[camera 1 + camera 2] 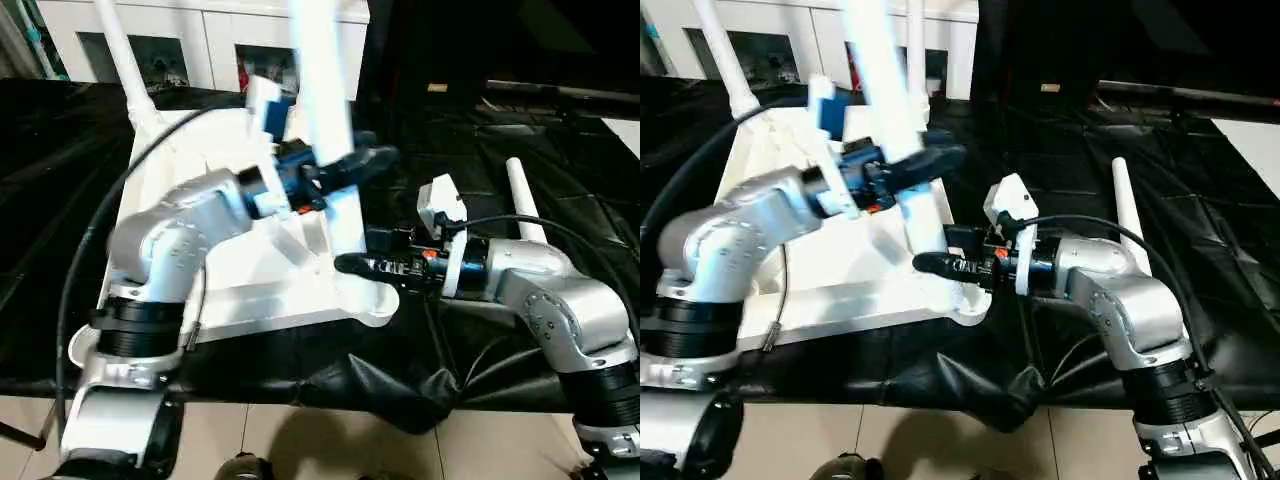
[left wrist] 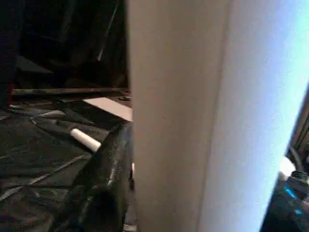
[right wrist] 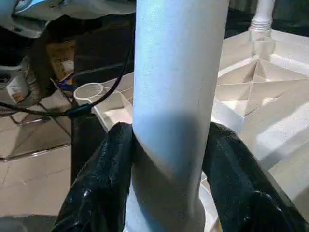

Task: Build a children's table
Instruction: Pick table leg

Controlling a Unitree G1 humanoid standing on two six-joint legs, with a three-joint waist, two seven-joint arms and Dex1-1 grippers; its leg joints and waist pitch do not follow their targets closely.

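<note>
The white tabletop (image 1: 250, 300) lies ribbed side up on a black-covered table. A long white leg (image 1: 320, 80) stands upright at its near right corner socket. My left gripper (image 1: 350, 165) grips this leg partway up, one black finger (image 2: 104, 188) lying along it. My right gripper (image 1: 355, 265) is shut on the same leg just above its base, with a finger (image 3: 104, 183) on each side. Another leg (image 1: 125, 60) stands in the far left corner, and one more (image 1: 915, 50) rises at the back. A loose leg (image 1: 522, 200) lies on the cover to the right.
The black cover (image 1: 470, 330) hangs wrinkled over the table's front edge, with tiled floor (image 1: 330, 440) below. White cabinets (image 1: 190, 40) stand behind. A black cable (image 1: 85, 250) loops from my left arm. An empty corner socket (image 3: 89, 92) is near the held leg.
</note>
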